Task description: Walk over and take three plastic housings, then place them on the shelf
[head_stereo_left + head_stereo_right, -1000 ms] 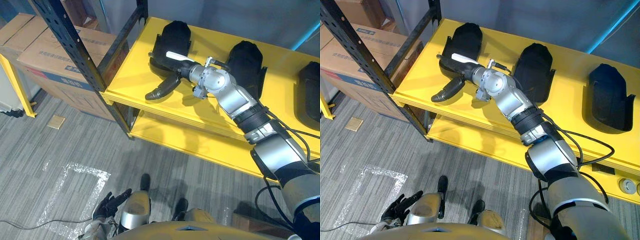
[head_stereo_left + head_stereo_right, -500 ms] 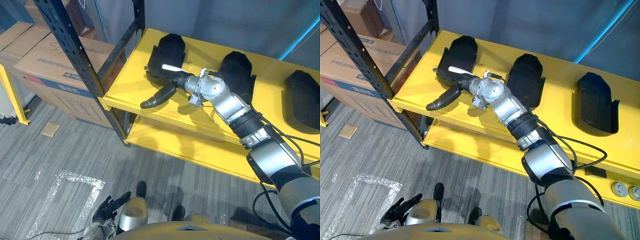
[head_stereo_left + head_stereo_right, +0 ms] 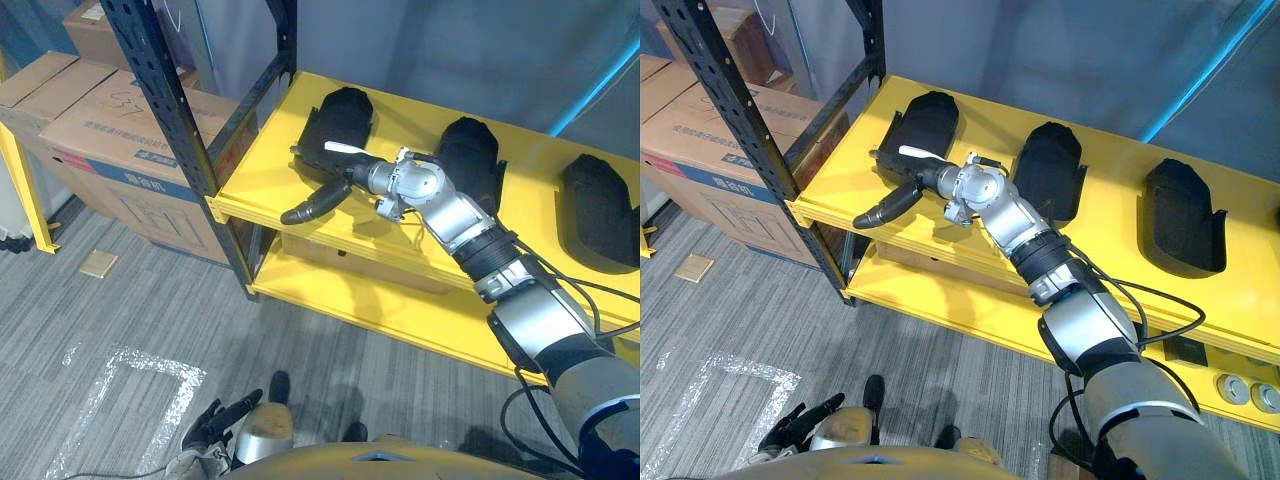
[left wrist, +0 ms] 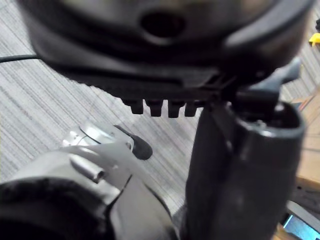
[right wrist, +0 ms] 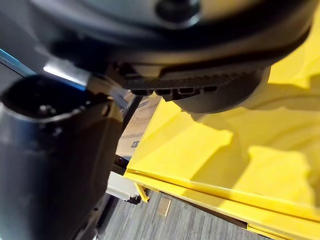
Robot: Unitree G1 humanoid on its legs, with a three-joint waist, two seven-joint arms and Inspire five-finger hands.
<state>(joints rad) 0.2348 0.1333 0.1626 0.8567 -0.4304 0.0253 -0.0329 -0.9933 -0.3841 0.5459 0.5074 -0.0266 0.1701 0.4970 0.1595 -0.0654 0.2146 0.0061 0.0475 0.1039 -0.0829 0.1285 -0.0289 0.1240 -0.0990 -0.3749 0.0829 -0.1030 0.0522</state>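
- I see three black plastic housings on the yellow shelf (image 3: 262, 172), in a row toward its back edge and apart from one another: left housing (image 3: 340, 112), middle housing (image 3: 468, 150), right housing (image 3: 595, 208)
- right hand (image 3: 338, 186) is over the shelf's front-left part, just in front of the left housing
- its fingers (image 3: 308, 206) are straight and released, holding nothing, pointing toward the front-left corner
- white-covered thumb (image 3: 345, 149) overlaps the left housing's near edge; can't tell if it touches
- left hand (image 3: 222, 418) hangs low over the grey floor (image 3: 120, 300), fingers relaxed, empty
- cardboard boxes (image 3: 110, 130) sit beside the shelf's left end
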